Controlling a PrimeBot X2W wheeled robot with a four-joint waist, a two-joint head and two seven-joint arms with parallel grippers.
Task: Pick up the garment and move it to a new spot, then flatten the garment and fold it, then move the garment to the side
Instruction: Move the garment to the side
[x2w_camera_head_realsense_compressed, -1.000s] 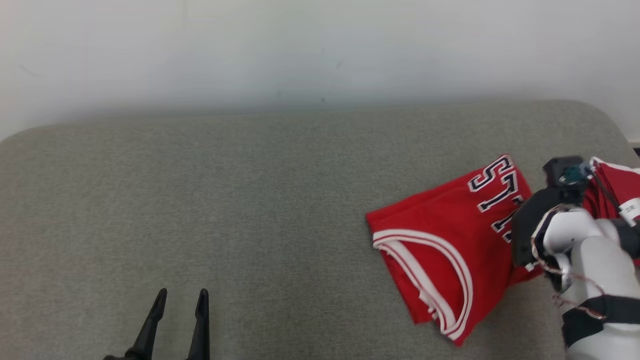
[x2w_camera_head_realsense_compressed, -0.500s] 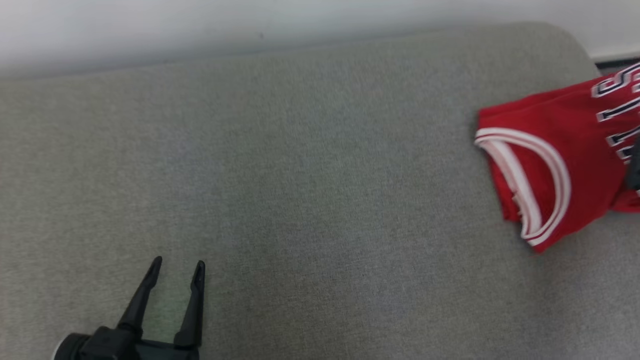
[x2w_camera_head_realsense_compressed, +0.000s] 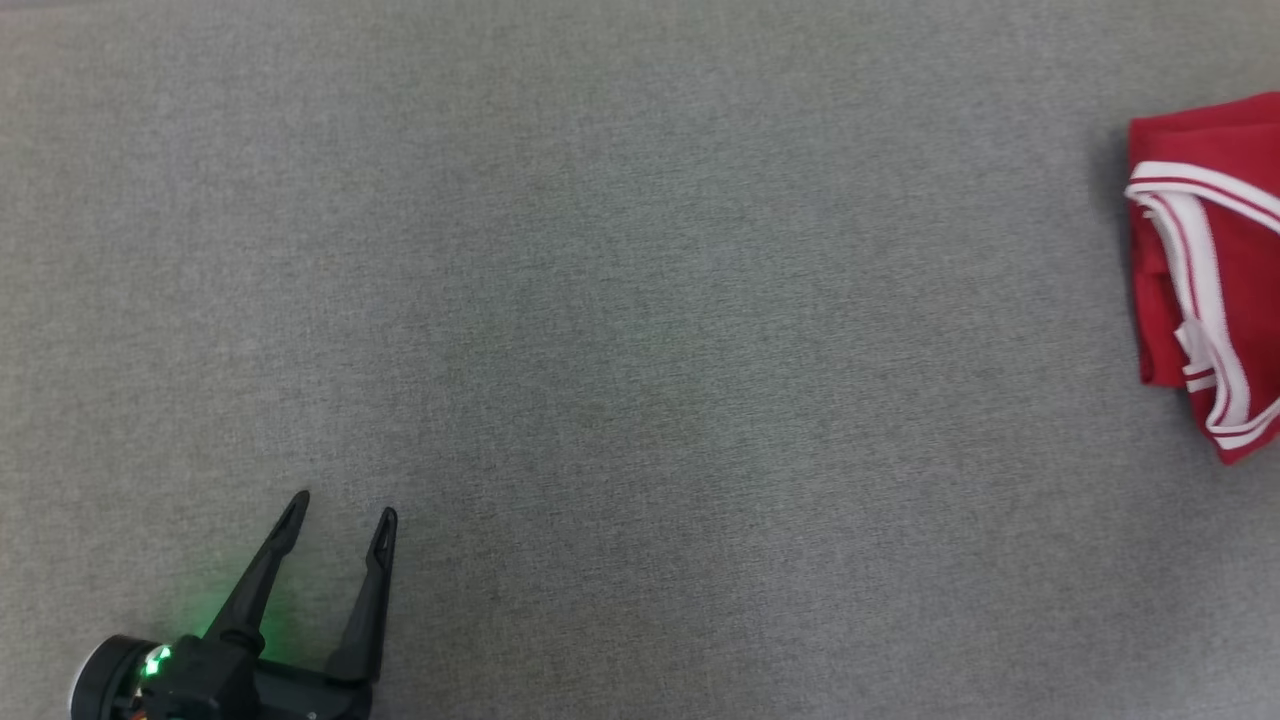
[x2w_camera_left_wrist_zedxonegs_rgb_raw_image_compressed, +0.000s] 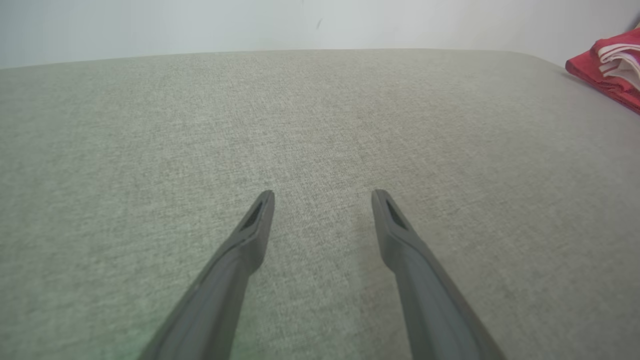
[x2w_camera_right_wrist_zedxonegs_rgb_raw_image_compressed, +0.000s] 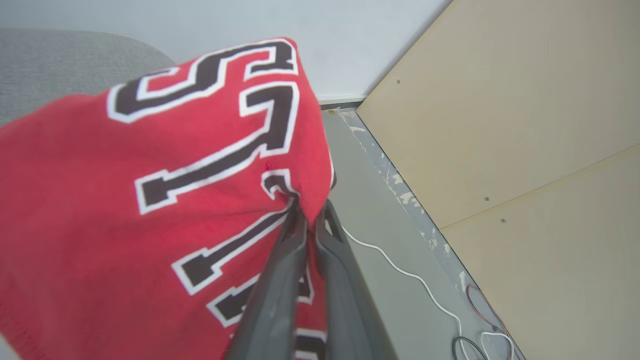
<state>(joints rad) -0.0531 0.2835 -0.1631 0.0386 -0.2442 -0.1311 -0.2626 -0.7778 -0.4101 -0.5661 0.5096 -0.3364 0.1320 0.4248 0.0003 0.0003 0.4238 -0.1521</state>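
a: where's the red sleeveless jersey with white trim and black lettering (x2w_camera_head_realsense_compressed: 1215, 290)?
b: at the far right of the grey woven cushion top (x2w_camera_head_realsense_compressed: 640, 300), looking folded into layers. the right gripper (x2w_camera_right_wrist_zedxonegs_rgb_raw_image_compressed: 311, 210) has its two dark fingers pinched together on a fold of it, right by the lettering.
a: and the left gripper (x2w_camera_head_realsense_compressed: 344, 505)?
b: fingers spread wide, nothing between them, over bare cushion well apart from the jersey.
a: so this reads as the move-to-the-side step.
b: i'd judge so. to do it well, carry the fold low and slide it flat, so the stacked layers don't splay. the cushion's rounded edge is close, with floor and a thin white cable (x2w_camera_right_wrist_zedxonegs_rgb_raw_image_compressed: 400, 270) beyond, so set it down wholly on the cushion.
a: is the pinch through all the layers?
b: from the wrist view i can't tell; it may hold only the top one. if so, go slowly, and part the fingers only once it lies flat.
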